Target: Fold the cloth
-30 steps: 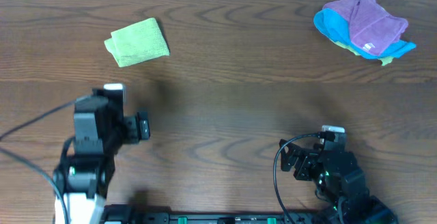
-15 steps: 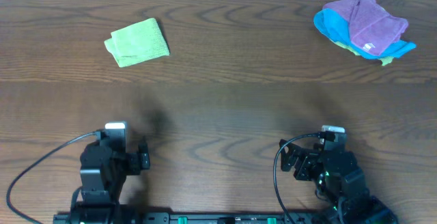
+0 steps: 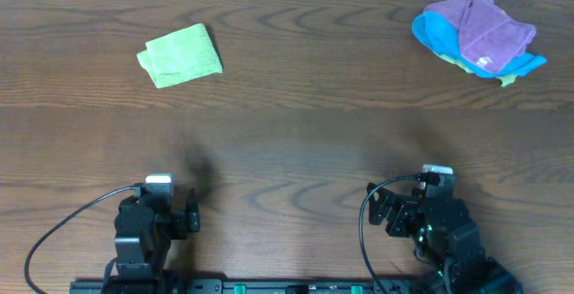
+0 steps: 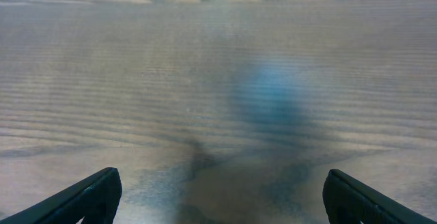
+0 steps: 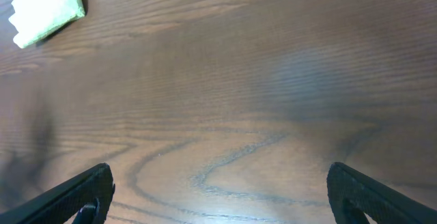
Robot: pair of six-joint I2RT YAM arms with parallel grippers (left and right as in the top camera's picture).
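Dark wood-grain table, seen from above and from both wrists. The lime-green cloth lies as a compact rectangle at the far left, well apart from both arms. A purple cloth rests on a blue cloth at far right. Left gripper and right gripper, at the near edge, have fingers spread wide, holding nothing

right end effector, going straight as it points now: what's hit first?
Probably only bare table: the right end effector has nothing in line, and the cloth lies well off to the left. Depth unclear.
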